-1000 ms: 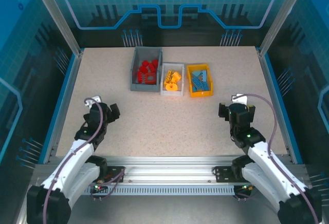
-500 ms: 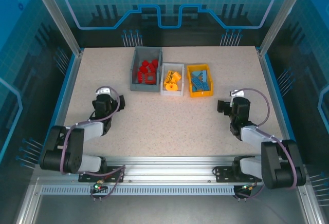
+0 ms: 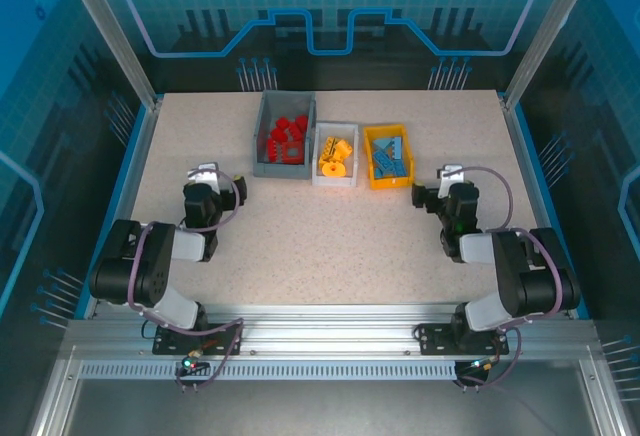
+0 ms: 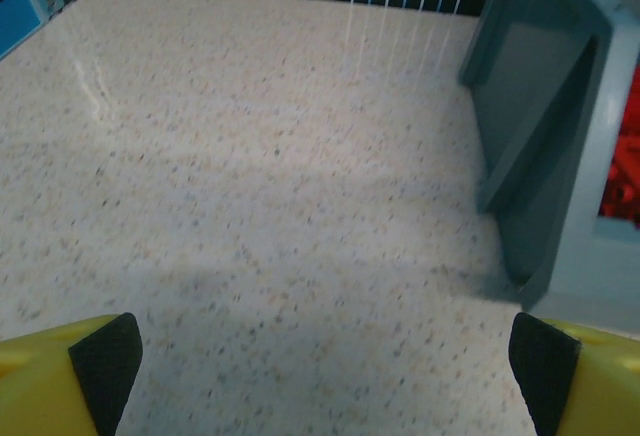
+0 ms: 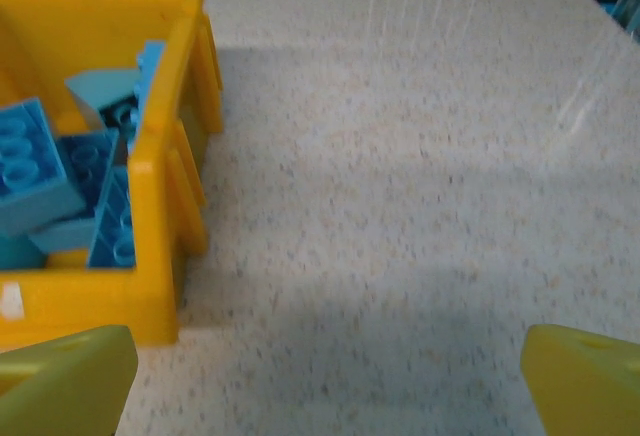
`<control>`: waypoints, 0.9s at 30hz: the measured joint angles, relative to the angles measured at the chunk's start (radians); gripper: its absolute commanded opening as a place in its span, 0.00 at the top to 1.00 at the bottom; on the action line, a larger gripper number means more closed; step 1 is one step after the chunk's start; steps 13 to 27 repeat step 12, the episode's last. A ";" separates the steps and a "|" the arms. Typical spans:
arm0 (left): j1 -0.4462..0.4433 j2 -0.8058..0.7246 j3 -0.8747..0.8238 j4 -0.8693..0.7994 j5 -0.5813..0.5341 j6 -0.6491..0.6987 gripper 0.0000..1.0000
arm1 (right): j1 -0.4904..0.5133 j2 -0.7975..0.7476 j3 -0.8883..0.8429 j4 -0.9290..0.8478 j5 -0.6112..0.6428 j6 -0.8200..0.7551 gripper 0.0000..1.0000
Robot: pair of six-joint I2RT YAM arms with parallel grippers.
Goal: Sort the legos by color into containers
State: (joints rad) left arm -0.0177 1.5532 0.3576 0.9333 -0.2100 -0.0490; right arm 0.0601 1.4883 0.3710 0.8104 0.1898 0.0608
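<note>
Three containers (image 3: pixel 283 169): legos (image 3: pixel 284 140) sorted by color inside;
Left end effector (image 4: pixel 322 361): released, empty, over desk (image 3: pixel 330 246);
Right end effector (image 5: pixel 325 366): released, empty

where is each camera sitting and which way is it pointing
Top camera: above and behind the arm bases, looking down on the table; left arm and right arm show.
Left wrist camera: low over the table, facing the far edge; open left claw tips in bottom corners, grey bin on the right.
Right wrist camera: low, facing the far edge; open right claw tips in bottom corners, yellow bin with blue bricks on the left.
Shared: top and right wrist both see the yellow bin.
</note>
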 measured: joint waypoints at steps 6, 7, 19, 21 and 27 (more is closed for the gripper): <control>0.000 0.000 0.002 -0.005 0.010 0.000 0.01 | 0.001 0.001 0.024 -0.006 0.000 -0.011 0.00; 0.000 0.000 0.002 -0.006 0.010 0.000 0.01 | 0.001 0.001 0.024 -0.009 0.000 -0.013 0.00; 0.000 0.000 0.002 -0.008 0.010 0.000 0.01 | 0.001 0.001 0.024 -0.010 0.000 -0.014 0.00; 0.000 0.000 0.002 -0.008 0.010 0.000 0.01 | 0.001 0.001 0.024 -0.010 0.000 -0.014 0.00; 0.000 0.000 0.002 -0.008 0.010 0.000 0.01 | 0.001 0.001 0.024 -0.010 0.000 -0.014 0.00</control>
